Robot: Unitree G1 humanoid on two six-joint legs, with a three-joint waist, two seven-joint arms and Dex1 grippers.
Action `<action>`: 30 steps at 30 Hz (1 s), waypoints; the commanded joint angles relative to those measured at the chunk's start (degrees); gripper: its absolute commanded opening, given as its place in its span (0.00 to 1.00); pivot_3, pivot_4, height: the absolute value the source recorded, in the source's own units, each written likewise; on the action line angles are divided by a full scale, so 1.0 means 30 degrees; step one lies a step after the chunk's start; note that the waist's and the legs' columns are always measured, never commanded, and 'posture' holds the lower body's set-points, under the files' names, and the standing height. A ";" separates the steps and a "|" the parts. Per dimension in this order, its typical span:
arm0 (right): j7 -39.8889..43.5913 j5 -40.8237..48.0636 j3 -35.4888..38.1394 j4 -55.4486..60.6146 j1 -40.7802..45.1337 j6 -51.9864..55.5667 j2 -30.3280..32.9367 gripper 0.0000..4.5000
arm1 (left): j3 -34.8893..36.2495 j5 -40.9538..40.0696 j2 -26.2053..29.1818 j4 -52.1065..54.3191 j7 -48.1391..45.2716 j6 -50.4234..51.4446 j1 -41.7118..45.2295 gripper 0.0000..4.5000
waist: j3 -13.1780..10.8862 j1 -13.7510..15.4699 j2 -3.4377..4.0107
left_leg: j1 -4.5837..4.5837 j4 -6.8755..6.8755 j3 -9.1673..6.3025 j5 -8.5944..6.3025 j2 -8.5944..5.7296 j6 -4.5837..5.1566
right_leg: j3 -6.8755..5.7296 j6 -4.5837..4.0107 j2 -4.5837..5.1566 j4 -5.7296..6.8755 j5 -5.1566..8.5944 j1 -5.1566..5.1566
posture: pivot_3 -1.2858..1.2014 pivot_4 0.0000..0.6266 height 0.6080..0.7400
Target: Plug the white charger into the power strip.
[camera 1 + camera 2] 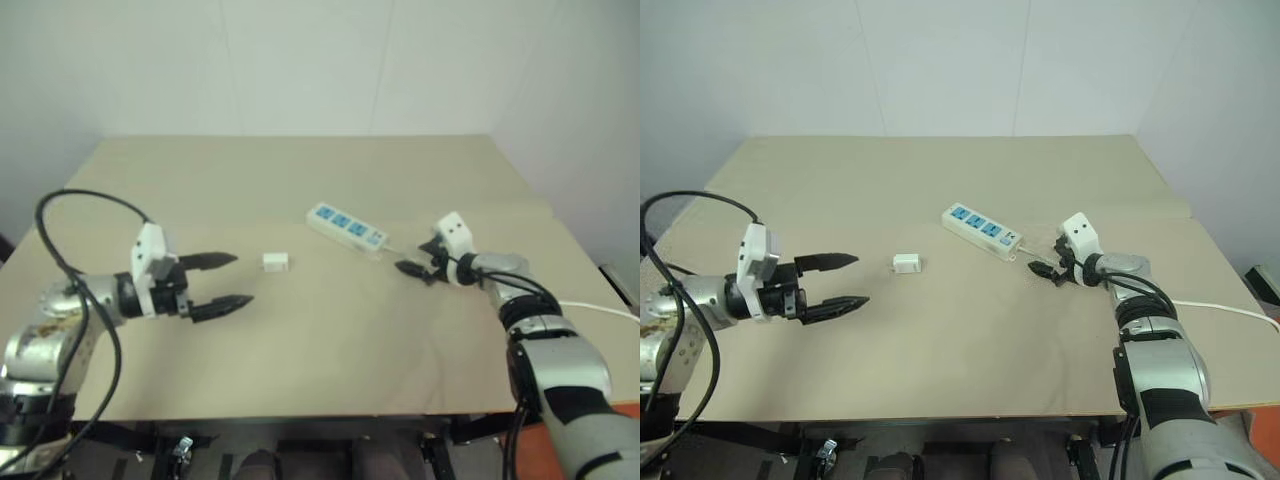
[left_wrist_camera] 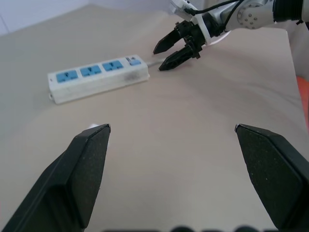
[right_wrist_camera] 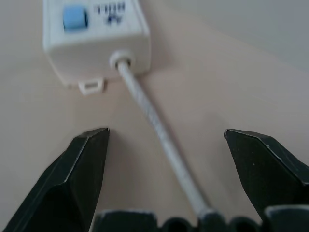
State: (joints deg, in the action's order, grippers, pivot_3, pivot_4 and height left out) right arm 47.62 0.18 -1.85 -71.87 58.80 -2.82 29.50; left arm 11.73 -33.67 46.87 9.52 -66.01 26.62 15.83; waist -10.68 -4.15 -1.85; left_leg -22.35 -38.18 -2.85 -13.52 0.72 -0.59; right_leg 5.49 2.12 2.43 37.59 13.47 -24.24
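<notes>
The white charger (image 1: 276, 261) lies on the tan table (image 1: 300, 180), left of the middle. The power strip (image 1: 347, 227) lies slanted to its right, blue socket faces up. My left gripper (image 1: 240, 280) hovers open just left of the charger and points at it, nothing between its fingers. My right gripper (image 1: 413, 258) is open at the strip's cord end, a short gap from it. In the right wrist view the strip's end (image 3: 96, 34) is close ahead, and its thin cord (image 3: 154, 125) runs back between the open fingers (image 3: 89, 164).
The strip's white cord (image 1: 600, 310) trails off over the table's right edge. A pale wall (image 1: 320, 60) stands behind the far edge. Bare tabletop lies between the two grippers and toward the near edge (image 1: 300, 410).
</notes>
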 commanded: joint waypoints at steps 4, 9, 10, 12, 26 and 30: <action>0.0924 -0.0847 -0.0106 -0.0427 0.0759 0.0461 -0.0153 0.63 | 0.0240 -0.0154 0.0450 0.0747 0.0174 0.0076 0.0185 1.00 | 0.0001 -0.0021 0.0000 | 0.0032 0.0000 -0.0005 0.0000 0.0002 0.0000 | -0.0006 -0.0004 -0.0008 0.0004 -0.0003 0.0034 | 0.52 0.24 1.00; 0.1386 -0.1158 -0.0162 -0.0113 0.0622 -0.0105 -0.0023 0.23 | 0.0053 -0.0061 0.0409 0.0726 0.0252 0.0015 0.0295 1.00 | 0.0001 -0.0037 0.0000 | 0.0027 0.0002 -0.0005 0.0000 0.0004 0.0000 | -0.0008 -0.0004 -0.0010 -0.0003 -0.0002 0.0028 | 0.52 0.24 1.00; 0.1430 -0.1143 -0.0108 -0.0058 0.0605 -0.0119 0.0002 0.16 | -0.0006 -0.0020 0.0383 0.0682 0.0250 -0.0023 0.0330 1.00 | 0.0001 -0.0050 0.0000 | 0.0027 0.0003 -0.0004 0.0000 0.0005 0.0000 | -0.0008 -0.0004 -0.0010 -0.0005 -0.0002 0.0028 | 0.52 0.24 1.00; 0.1464 -0.1179 -0.0016 0.0100 0.0503 -0.0232 0.0116 0.00 | -0.0182 0.0070 0.0297 0.0584 0.0245 -0.0111 0.0424 1.00 | 0.0001 -0.0053 0.0000 | 0.0030 0.0003 -0.0005 0.0000 0.0005 -0.0001 | -0.0008 -0.0004 -0.0010 0.0000 -0.0002 0.0029 | 0.52 0.24 1.00; 0.4828 0.2728 0.2960 1.5558 -1.0676 0.0174 0.4703 0.00 | -0.1348 0.0789 -0.0089 -0.1207 -0.0445 -0.0702 0.1960 1.00 | -0.0007 0.0558 0.0013 | -0.0028 -0.0001 -0.0029 0.0000 -0.0014 0.0000 | -0.0034 0.0005 0.0012 -0.0021 0.0003 0.0017 | 0.52 0.24 1.00; 0.5209 0.4455 0.4393 2.0689 -1.5046 0.1651 0.5834 0.00 | -0.1637 0.0752 -0.0238 -0.1471 -0.0755 -0.0703 0.2317 1.00 | -0.0004 0.0412 0.0016 | 0.0024 -0.0005 -0.0011 0.0001 0.0000 0.0001 | -0.0022 0.0010 -0.0011 0.0005 0.0006 0.0045 | 0.52 0.24 1.00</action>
State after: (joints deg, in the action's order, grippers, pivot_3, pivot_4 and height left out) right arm 62.83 10.52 8.50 -15.64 13.95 0.69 45.82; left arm 6.63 -31.28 46.01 4.51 -67.59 25.66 21.60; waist -10.69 -2.92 -1.80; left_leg -22.22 -38.19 -2.83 -13.52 0.74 -0.59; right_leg 5.48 2.16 2.36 37.60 13.49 -24.08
